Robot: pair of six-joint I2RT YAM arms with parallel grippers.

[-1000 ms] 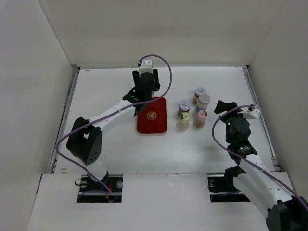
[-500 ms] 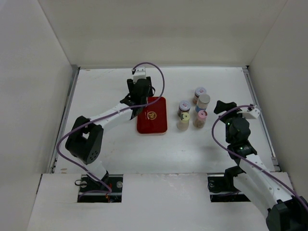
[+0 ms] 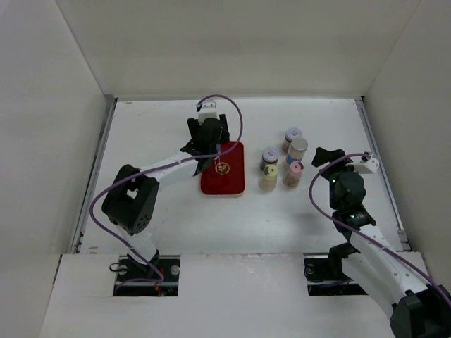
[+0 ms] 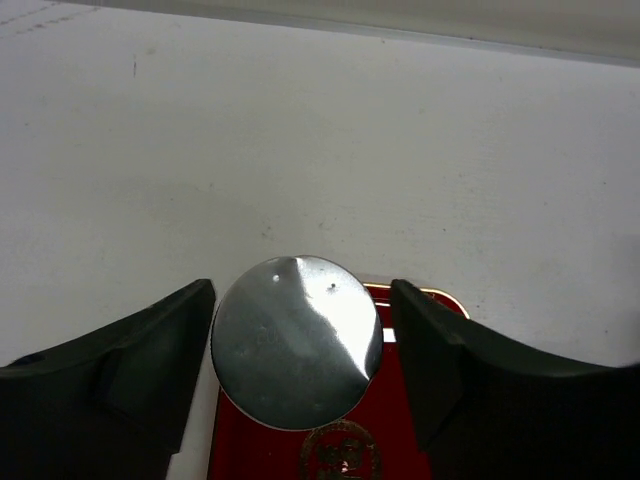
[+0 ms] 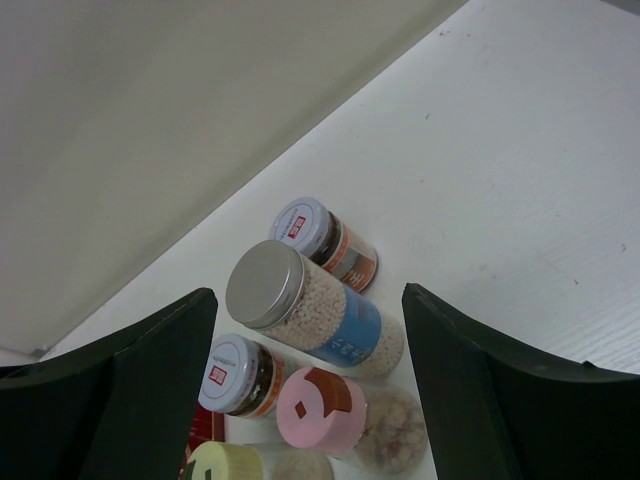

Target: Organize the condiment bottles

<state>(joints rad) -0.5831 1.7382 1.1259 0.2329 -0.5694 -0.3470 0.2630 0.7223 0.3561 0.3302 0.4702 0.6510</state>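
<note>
My left gripper point(image 3: 209, 137) hovers over the far left corner of the red tray point(image 3: 230, 184). In the left wrist view its jaws point(image 4: 300, 288) stand open around a silver-capped bottle point(image 4: 295, 345) that stands on the tray's point(image 4: 395, 420) far corner, with a thin gap at the right finger. Five more bottles stand grouped right of the tray: purple-rimmed cap point(image 3: 292, 134), silver cap point(image 3: 299, 146), white cap point(image 3: 270, 154), yellow-green cap point(image 3: 268, 177), pink cap point(image 3: 294, 170). My right gripper point(image 3: 324, 158) is open and empty, just right of this group, facing it point(image 5: 308, 295).
White walls enclose the table point(image 3: 162, 204) on the left, back and right. In the right wrist view the silver-capped, blue-labelled bottle point(image 5: 310, 310) is nearest the middle, with the pink cap point(image 5: 318, 408) and yellow-green cap point(image 5: 228, 462) below it.
My left gripper has shifted slightly left and toward me over the tray's far left corner. The right arm and the grouped bottles have not moved.
</note>
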